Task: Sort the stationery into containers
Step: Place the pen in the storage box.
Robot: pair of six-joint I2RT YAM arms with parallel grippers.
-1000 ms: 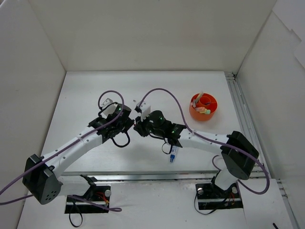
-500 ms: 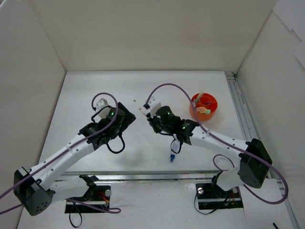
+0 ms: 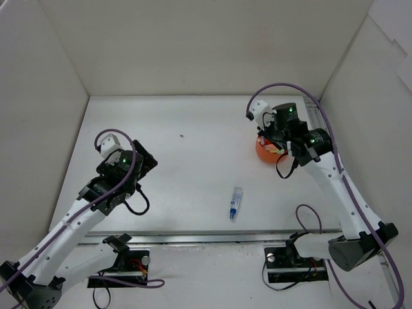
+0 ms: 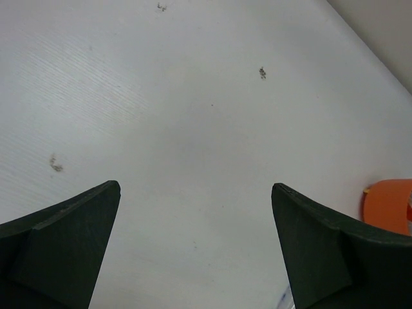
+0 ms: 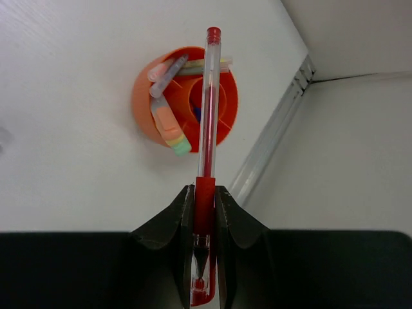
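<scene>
One blue-capped clear pen (image 3: 235, 204) lies loose on the worktop (image 3: 193, 187) near the front edge, between the two arms and well apart from both. To its left, the left hand (image 4: 194, 188) hangs over bare worktop, jaws spread wide and empty. Farther back on the right, the right hand (image 5: 205, 193) is clamped tight on one end of a red pen (image 5: 208, 109). In the wrist view the pen runs straight across the orange cup (image 5: 140, 106), its far end past the far rim. How high it sits above the cup I cannot tell. Released off-centre, it could catch a divider or the markers (image 5: 168, 125) inside, bounce out, or tip the cup towards the rail (image 5: 270, 135).
</scene>
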